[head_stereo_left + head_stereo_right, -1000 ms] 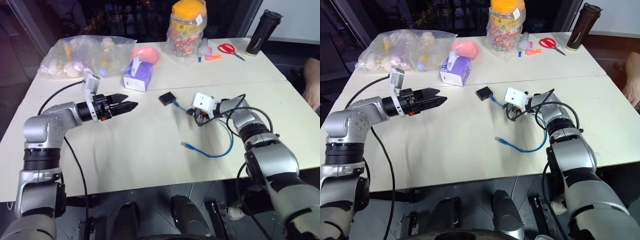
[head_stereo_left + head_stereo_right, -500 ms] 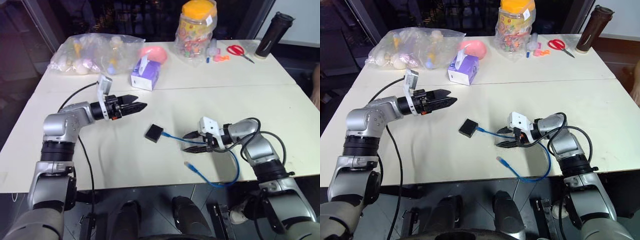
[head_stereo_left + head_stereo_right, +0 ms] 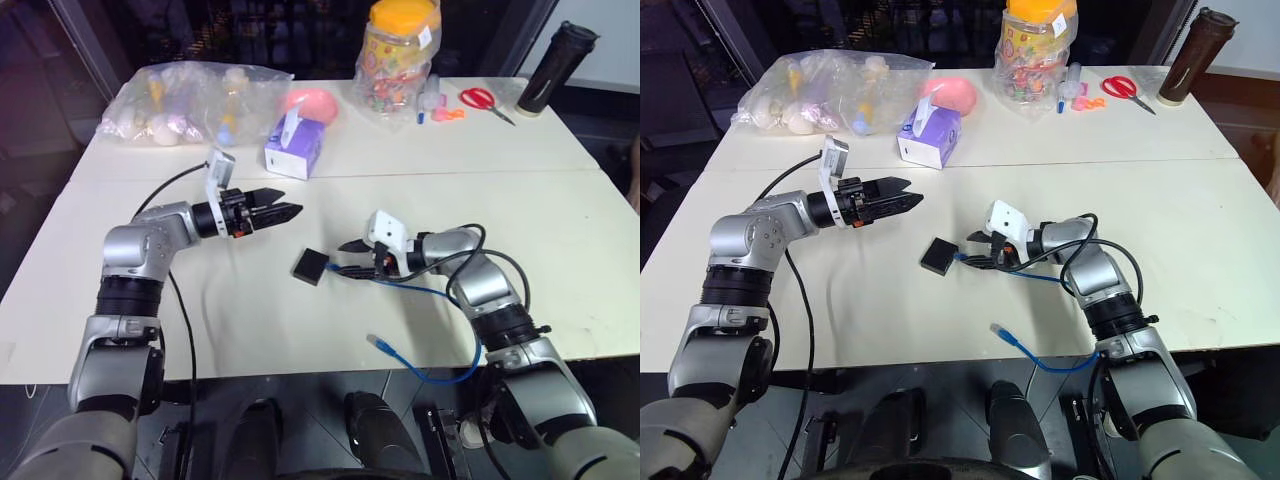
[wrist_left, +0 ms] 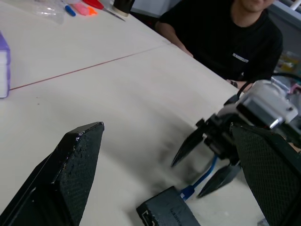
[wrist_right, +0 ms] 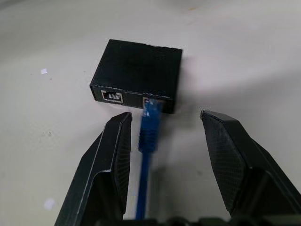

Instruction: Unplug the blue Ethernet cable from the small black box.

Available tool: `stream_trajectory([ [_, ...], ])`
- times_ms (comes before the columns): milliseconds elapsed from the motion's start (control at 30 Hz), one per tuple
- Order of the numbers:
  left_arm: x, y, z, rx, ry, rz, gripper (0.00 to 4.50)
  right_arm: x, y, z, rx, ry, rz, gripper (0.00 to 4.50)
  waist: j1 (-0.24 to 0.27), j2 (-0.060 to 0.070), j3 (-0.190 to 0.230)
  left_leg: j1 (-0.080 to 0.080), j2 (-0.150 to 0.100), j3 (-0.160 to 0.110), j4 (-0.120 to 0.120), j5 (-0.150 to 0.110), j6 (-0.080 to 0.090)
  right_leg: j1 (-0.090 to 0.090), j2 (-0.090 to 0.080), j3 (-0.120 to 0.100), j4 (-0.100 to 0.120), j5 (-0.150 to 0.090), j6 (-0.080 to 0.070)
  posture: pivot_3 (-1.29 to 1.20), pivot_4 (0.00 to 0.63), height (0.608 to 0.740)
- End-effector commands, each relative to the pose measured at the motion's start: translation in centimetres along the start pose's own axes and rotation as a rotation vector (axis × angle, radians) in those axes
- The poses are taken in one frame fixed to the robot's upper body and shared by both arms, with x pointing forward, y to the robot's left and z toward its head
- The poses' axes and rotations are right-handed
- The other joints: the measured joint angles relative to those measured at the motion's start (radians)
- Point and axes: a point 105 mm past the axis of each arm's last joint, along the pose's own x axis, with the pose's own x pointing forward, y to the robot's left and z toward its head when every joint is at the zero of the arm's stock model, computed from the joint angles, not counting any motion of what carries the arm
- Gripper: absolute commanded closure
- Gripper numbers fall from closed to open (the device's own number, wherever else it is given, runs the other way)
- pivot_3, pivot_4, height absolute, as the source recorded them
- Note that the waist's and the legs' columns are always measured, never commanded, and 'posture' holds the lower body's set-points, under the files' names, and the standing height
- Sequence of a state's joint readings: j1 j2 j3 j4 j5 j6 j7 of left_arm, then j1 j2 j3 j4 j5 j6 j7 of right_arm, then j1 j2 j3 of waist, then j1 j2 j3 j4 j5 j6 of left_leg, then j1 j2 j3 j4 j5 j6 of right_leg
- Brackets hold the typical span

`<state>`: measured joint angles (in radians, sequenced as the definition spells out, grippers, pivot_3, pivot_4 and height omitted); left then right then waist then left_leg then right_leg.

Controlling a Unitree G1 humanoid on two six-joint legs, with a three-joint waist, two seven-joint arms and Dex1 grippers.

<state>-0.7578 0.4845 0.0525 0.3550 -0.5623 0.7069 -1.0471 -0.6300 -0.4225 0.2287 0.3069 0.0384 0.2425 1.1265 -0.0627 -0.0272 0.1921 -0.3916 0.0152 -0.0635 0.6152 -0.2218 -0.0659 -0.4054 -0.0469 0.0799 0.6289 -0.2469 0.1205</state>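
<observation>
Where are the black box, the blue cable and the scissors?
black box [image 5: 141,68], right wrist view, top face.
blue cable [image 5: 150,127], right wrist view, plug boot at the box.
scissors [image 3: 478,98], left eye view, red handles.

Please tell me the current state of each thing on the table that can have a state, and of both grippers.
blue Ethernet cable: plugged into the box, far end free.
small black box: flat on the table, second port empty.
right gripper: open, straddling the cable.
left gripper: open, holding nothing.

Small black box [image 3: 310,266] flat on table, frame centre. Blue Ethernet cable [image 3: 440,296] still plugged in, trailing right, looping to free plug lower centre.
</observation>
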Motion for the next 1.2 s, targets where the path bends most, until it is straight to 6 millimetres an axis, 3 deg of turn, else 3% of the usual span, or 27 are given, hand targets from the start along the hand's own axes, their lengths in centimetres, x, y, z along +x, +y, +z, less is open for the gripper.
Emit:
stream_trajectory([
  [33, -0.2, -0.2, 0.8, 0.034, -0.029, -0.003, 0.00, 0.1, -0.2, 0.2, -0.008, -0.007, -0.015, 2.10, 0.001, 0.000, 0.000, 0.000, 0.000, 0.000, 0.000, 0.000, 0.000, 0.000, 0.000, 0.000, 0.000, 0.000, 0.000, 0.00, 0.150, 0.739],
  [167, -0.1, -0.1, 0.6, 0.033, -0.030, 0.004, 0.00, 0.6, 0.1, -0.7, 0.022, 0.014, -0.017, 2.10, 0.000, 0.000, 0.000, 0.000, 0.000, 0.000, 0.000, 0.000, 0.000, 0.000, 0.000, 0.000, 0.000, 0.000, 0.000, 0.00, 0.150, 0.739],
  [267, 0.0, -0.1, 0.6, 0.032, -0.033, 0.005, 0.00, 0.9, 0.6, -1.5, 0.027, 0.040, -0.007, 2.97, 0.000, 0.000, 0.000, 0.000, 0.000, 0.000, 0.000, 0.000, 0.000, 0.000, 0.000, 0.000, 0.000, 0.000, 0.000, 0.00, 0.150, 0.739],
  [367, 0.1, 0.1, 0.6, 0.032, -0.035, 0.009, 0.00, 1.0, 0.9, -2.2, 0.014, 0.067, -0.021, 4.35, -0.001, 0.000, 0.000, 0.000, 0.000, 0.000, 0.000, 0.000, 0.000, 0.000, 0.000, 0.000, 0.000, 0.000, 0.000, 0.00, 0.150, 0.739],
  [400, 0.1, 0.1, 0.5, 0.031, -0.036, 0.009, 0.00, 1.1, 1.0, -2.3, 0.000, 0.071, -0.025, 4.44, -0.002, 0.000, 0.000, 0.001, 0.000, 0.000, 0.000, 0.000, 0.000, 0.000, 0.000, 0.000, 0.001, 0.000, 0.000, 0.00, 0.150, 0.739],
  [567, 0.4, 0.8, 0.8, 0.035, -0.045, 0.023, 0.00, 0.1, 0.0, -0.7, -0.182, 0.063, -0.124, 4.44, -0.003, 0.000, -0.001, 0.001, 0.000, 0.000, 0.001, 0.000, 0.000, 0.001, 0.000, 0.000, 0.001, 0.000, 0.000, 0.00, 0.150, 0.739],
  [733, 0.4, 0.5, 1.4, -0.048, -0.032, -0.126, 0.00, -4.3, -3.1, 5.3, -0.705, 0.030, -0.392, 4.44, 0.010, 0.000, 0.000, -0.001, -0.001, 0.000, 0.001, 0.000, 0.000, -0.001, 0.000, 0.000, 0.000, 0.000, 0.000, 0.00, 0.150, 0.739],
  [833, 0.7, -0.1, 2.3, -0.093, -0.040, -0.237, 0.00, -6.1, -4.1, 7.9, -0.848, -0.022, -0.499, 4.44, 0.012, 0.000, 0.000, -0.001, -0.001, 0.000, 0.000, 0.000, 0.000, -0.001, 0.000, 0.000, -0.001, 0.000, 0.000, 0.00, 0.150, 0.739],
  [1000, 3.2, 0.1, 2.3, -0.054, 0.013, -0.269, 0.00, -7.5, -4.9, 9.7, -0.952, -0.052, -0.582, 4.44, 0.017, 0.000, 0.000, -0.001, -0.001, 0.000, -0.001, 0.000, 0.000, -0.001, 0.001, 0.000, -0.001, 0.000, 0.000, 0.00, 0.150, 0.739],
  [1200, 5.8, -0.3, 3.4, -0.052, -0.034, -0.277, 0.00, -7.4, -4.8, 10.9, -0.987, -0.084, -0.605, 4.44, 0.017, -0.001, 0.000, -0.002, -0.001, 0.000, -0.001, 0.000, 0.000, -0.001, 0.000, 0.000, -0.003, 0.000, 0.000, 0.00, 0.150, 0.739],
])
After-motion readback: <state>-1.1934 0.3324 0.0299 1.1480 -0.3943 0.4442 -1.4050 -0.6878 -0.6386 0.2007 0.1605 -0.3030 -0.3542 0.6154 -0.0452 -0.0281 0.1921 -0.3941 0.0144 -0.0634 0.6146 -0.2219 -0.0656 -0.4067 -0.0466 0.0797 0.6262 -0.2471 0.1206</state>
